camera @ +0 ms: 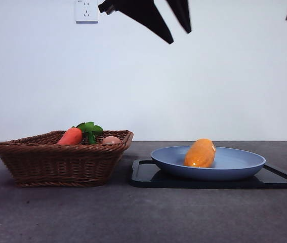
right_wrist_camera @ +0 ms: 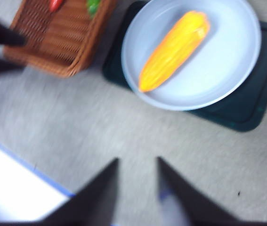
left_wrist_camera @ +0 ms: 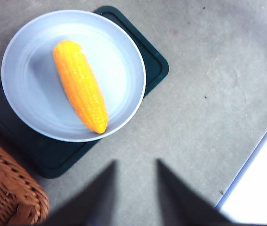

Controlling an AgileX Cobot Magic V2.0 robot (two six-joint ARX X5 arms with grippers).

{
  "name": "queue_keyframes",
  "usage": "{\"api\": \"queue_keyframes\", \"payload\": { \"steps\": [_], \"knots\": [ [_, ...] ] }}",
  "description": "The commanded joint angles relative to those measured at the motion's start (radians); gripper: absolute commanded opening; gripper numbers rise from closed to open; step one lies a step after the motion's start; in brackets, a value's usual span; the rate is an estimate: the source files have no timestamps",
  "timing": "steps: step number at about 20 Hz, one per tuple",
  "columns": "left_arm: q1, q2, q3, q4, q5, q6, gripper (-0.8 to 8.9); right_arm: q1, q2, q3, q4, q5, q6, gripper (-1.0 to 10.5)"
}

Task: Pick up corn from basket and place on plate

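Bench (camera: 133, 217): grey, bare at the near edge.
Basket (camera: 57, 162): brown wicker, set on the bench at the left; a carrot (camera: 71, 136) with green leaves and a small pale round item (camera: 111, 139) are seen above its rim.
Tray (camera: 148, 177): flat, black, just beside the basket.
Plate (camera: 234, 164): light blue, seated on the tray.
Corn (camera: 200, 153): laid on the plate, well apart from either claw.
Left claw (left_wrist_camera: 134, 188): released, held above the bench, nothing gripped.
Right claw (right_wrist_camera: 135, 188): released, likewise raised and unladen.
Wall socket (camera: 86, 10): white, no legible writing.
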Motion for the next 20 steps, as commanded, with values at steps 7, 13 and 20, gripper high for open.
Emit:
{"api": "queue_keyframes", "payload": {
  "steps": [7, 13, 20],
  "knots": [
    [-0.009, 0.002, 0.026, 0.002, -0.003, 0.016, 0.06, 0.031, 0.000, 0.018, -0.003, -0.003, -0.071, 0.0],
    [-0.009, 0.002, 0.026, 0.158, -0.003, 0.016, 0.06, 0.029, 0.000, 0.018, 0.009, 0.001, -0.073, 0.0],
    [0.010, -0.010, 0.026, 0.380, -0.006, 0.111, 0.06, 0.029, 0.000, 0.018, 0.010, 0.001, -0.073, 0.0]
  ]
}}
